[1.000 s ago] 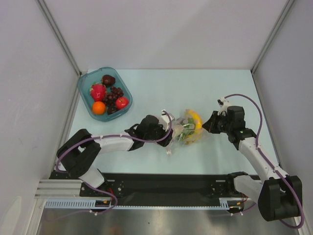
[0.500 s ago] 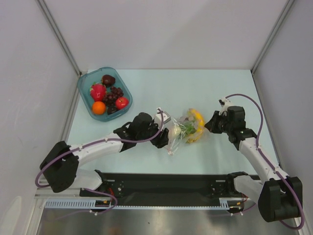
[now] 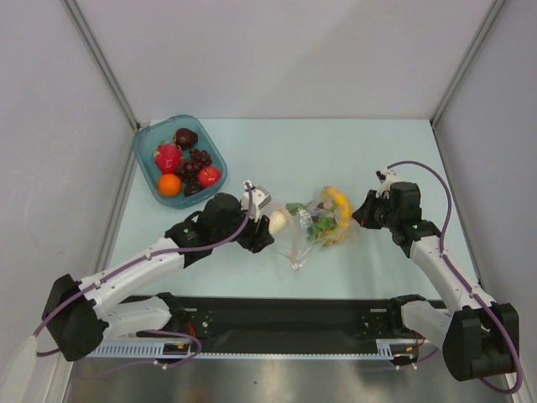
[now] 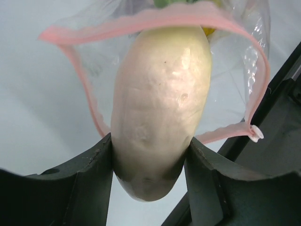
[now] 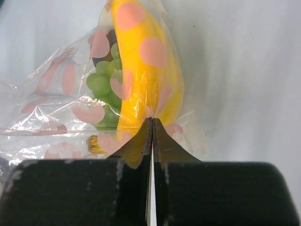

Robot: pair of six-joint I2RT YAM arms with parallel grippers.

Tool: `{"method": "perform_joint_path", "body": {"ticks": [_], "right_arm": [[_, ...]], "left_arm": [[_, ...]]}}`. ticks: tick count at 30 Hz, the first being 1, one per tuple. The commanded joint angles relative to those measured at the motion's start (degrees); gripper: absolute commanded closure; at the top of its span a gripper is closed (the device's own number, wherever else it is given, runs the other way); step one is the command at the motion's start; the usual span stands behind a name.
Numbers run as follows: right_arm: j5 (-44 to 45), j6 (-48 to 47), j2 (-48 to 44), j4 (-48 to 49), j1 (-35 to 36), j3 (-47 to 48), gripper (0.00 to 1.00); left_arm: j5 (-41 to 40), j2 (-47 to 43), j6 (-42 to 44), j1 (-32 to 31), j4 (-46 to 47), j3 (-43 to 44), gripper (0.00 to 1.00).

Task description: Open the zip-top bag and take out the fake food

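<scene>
The left gripper [image 3: 267, 227] clamps the white oval piece [image 4: 160, 94] of fake food by its near end. Its two dark fingers [image 4: 94, 169] stand partly open, one pressed against each flank of the piece. Just beyond the fingertips, the piece's far tip sits at the open mouth of the zip-top bag [image 3: 312, 231]. The bag's pinkish zip strip [image 4: 141, 21] loops across that tip and runs down either side of it, with the white slider tab [image 4: 255, 133] hanging to the right of the gripper.

On the bag's opposite side, the right gripper [image 3: 362, 211] is closed tight, its fingertips meeting on a fold of the clear, pink-spotted film. The wrist camera shows the yellow banana [image 5: 150, 70] directly ahead of those closed tips, inside the plastic. The green grapes [image 5: 101, 82] are bunched against the banana, to the left of the tips, and a dark piece [image 5: 110, 37] is just visible behind them. From overhead, the bag is stretched between the two grippers above the pale desk [image 3: 277, 151].

Well off to the left gripper's far left, a teal tray [image 3: 149, 180] sits near the desk's back corner. It holds an orange [image 3: 169, 185], a red apple [image 3: 208, 175], a red strawberry-like piece [image 3: 168, 156] and dark grapes [image 3: 198, 159].
</scene>
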Motion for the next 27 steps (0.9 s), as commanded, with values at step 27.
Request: {"method": "perform_joint_path", "body": {"ticks": [27], "right_arm": [[-1.7,-0.8,-0.6,2.3,-0.5,2.0,1.00]], "left_arm": [[-25.0,-14.9,-10.1,23.3,-6.4,1.0,1.00]]}}
